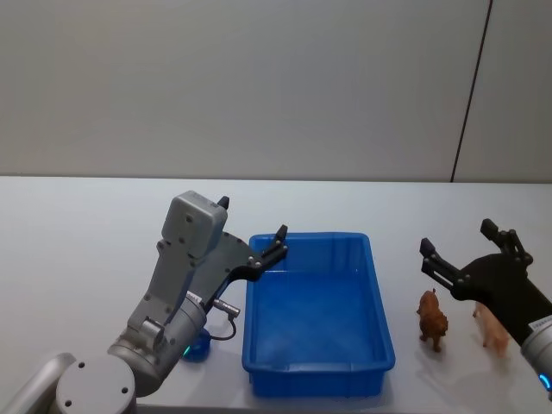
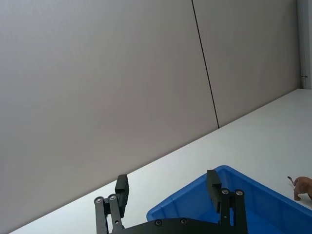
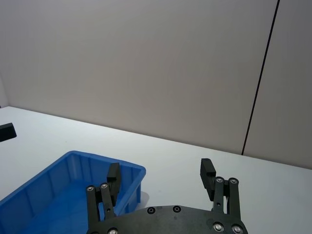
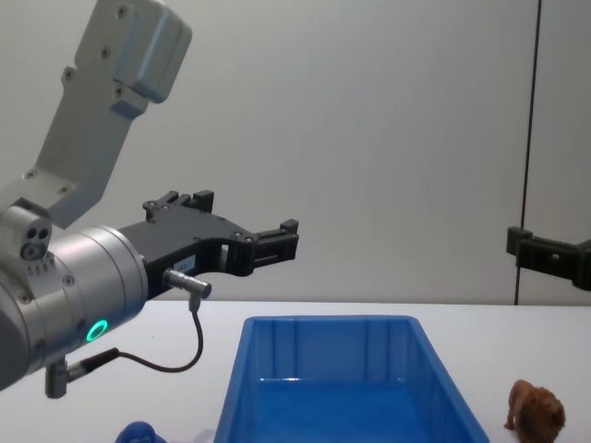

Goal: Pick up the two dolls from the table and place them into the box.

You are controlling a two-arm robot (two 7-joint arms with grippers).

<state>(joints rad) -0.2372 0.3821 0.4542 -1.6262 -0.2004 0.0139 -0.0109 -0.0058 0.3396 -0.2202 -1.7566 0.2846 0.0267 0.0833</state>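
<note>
L tool point(image 1: 252, 218) nearest cam: fingers spread wide, nothing held, hovering over the box point(image 1: 379, 302) at its L rim corner. R tool point(image 1: 458, 239) also spread, empty, up above the brown doll point(image 1: 432, 319), no contact. Under L arm, back of L tool, the blue doll point(image 1: 198, 345) sits on the surface point(image 1: 86, 259). Box interior bare: 0/2 placed, both picks left.

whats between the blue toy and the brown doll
The box sits between the blue toy and the brown doll, as the head view shows.
</note>
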